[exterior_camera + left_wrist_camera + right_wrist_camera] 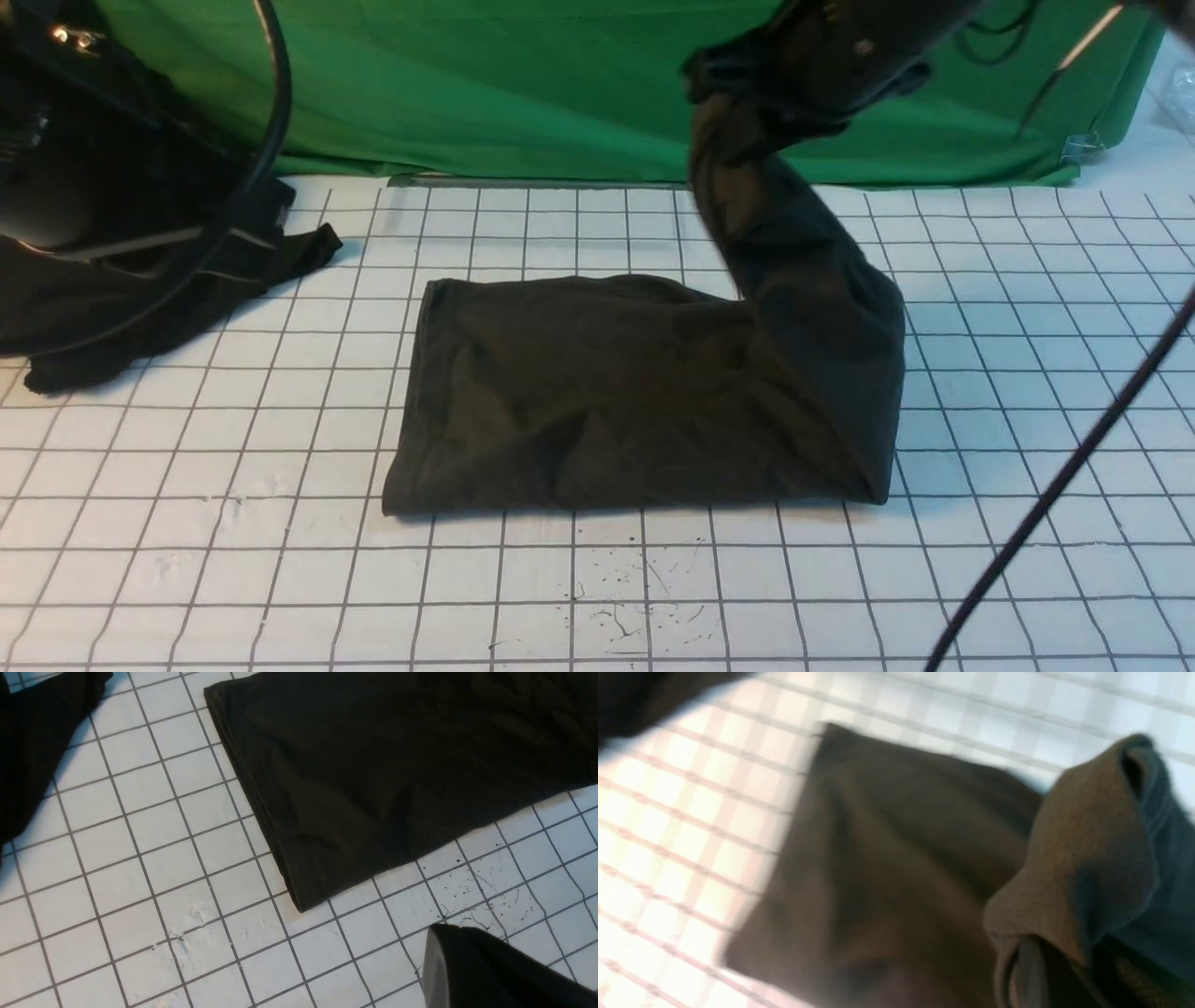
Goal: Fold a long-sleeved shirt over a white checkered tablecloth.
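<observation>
Both clenched: right end effector (738, 79), half cut off, grips long-sleeved shirt (607, 392); left end effector (448, 961) empty.

- Front view: bright, even light from above; white checkered tablecloth (233, 485) almost blown out.
- long-sleeved shirt (607, 392) very dark, folds barely readable; thin soft shadow along its near edge.
- Left wrist view: sharp, evenly lit, no glare.
- Right wrist view: heavy blur in the background, tablecloth overexposed with a pinkish cast, nearest fabric fairly sharp.
</observation>
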You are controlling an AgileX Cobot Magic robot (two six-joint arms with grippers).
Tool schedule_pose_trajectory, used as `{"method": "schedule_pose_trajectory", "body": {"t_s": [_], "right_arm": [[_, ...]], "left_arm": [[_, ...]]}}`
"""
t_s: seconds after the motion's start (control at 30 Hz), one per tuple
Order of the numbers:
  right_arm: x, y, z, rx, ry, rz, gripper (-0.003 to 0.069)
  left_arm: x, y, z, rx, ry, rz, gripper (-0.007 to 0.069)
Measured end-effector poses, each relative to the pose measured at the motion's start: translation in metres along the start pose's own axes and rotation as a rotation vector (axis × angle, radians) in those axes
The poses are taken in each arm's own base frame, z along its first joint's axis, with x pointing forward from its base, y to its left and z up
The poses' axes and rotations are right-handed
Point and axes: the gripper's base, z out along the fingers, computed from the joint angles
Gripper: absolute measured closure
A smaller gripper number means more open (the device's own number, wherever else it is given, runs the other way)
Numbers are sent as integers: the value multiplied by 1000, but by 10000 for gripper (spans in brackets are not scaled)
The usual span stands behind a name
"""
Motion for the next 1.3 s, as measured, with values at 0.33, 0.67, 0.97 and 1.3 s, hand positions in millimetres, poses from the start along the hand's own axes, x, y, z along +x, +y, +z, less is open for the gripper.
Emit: {"method": "schedule_pose_trajectory", "body": {"t_s": [0.33, 0.67, 0.97, 1.3], "right_arm": [[36, 78, 107, -213, 31, 48, 626], [53, 95, 140, -257, 52, 88, 262], [15, 77, 75, -215, 66, -156, 191], [-6, -7, -3, 149, 84, -266, 649]], "left_arm": [[1, 0, 0, 0, 7, 0, 627], [1, 0, 0, 1, 16, 0, 627], [3, 1, 2, -7, 26, 1, 627], [-1, 23, 79, -48, 193, -137, 627]]}}
